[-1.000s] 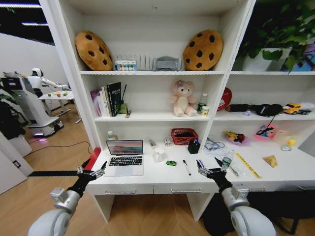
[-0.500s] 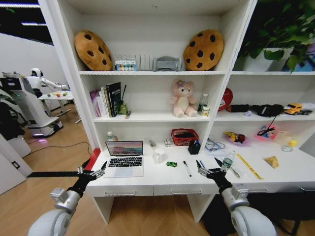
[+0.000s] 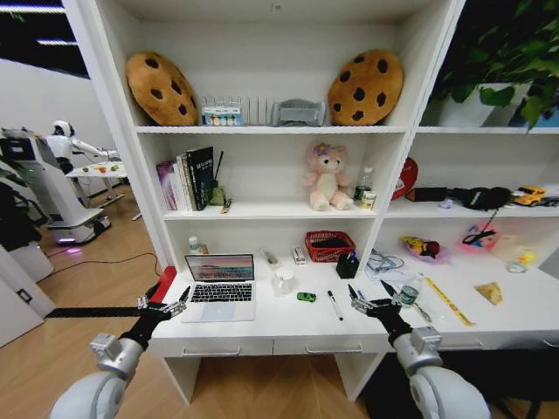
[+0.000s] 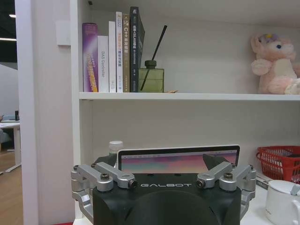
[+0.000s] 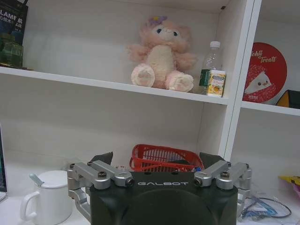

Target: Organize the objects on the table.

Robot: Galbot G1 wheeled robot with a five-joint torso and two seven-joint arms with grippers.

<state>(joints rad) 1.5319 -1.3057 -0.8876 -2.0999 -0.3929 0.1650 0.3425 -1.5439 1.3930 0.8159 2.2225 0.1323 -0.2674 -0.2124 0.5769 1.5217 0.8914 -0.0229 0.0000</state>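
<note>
Thin silver laptop (image 3: 221, 291): lid raised, screen faced toward robot | slim black pen (image 3: 334, 305): long axis front-to-back on white desk (image 3: 288, 325) | left gripper (image 3: 166, 301), right gripper (image 3: 369, 298): fingers spread, nothing held

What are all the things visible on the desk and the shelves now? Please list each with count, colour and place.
Laptop: 1, silver, open, desk left.
Mug: 1, white, right of laptop.
Small object: 1, green, desk centre.
Pen: 1, black, right of it.
Basket: 1, red, back of desk.
Bottle: 1, clear, by right claw.
Plush bear: 1, pink, middle shelf.
Books: several, upright, middle shelf left.
Cookie cushions: 2, brown, top shelf.
Desk: 1, white.
Left claw: open, before the desk's left end.
Right claw: open, over the desk's front edge.
</note>
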